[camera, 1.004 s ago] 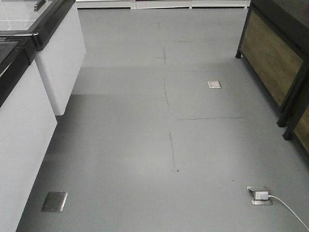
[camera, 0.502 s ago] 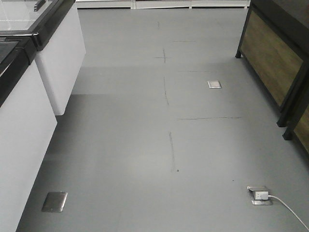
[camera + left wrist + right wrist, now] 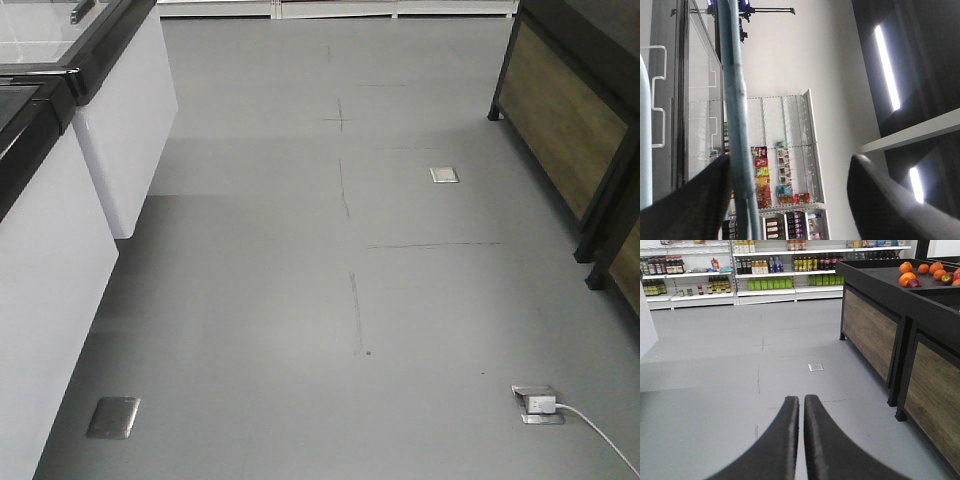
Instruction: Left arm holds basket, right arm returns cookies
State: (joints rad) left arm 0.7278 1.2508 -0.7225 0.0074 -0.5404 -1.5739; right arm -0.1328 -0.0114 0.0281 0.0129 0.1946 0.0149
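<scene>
In the left wrist view a light blue hoop handle of the basket [image 3: 735, 100] runs up the frame between the two black fingers of my left gripper [image 3: 790, 160]. It lies close against the left finger [image 3: 690, 200], and the jaws stand wide apart. A strip of pale blue basket rim [image 3: 644, 150] shows at the left edge; the basket body is out of view. My right gripper [image 3: 801, 398] points forward, nearly level, over bare grey floor, its fingers nearly touching with nothing between them. The cookies are out of view. Neither arm shows in the front view.
White chest freezers [image 3: 60, 250] line the left of the aisle. Black-framed wooden produce stands [image 3: 570, 120] with oranges [image 3: 907, 277] stand on the right. Floor sockets [image 3: 112, 416] and a plugged white cable [image 3: 590, 425] lie ahead. Shelves of bottles [image 3: 770, 265] close the far end.
</scene>
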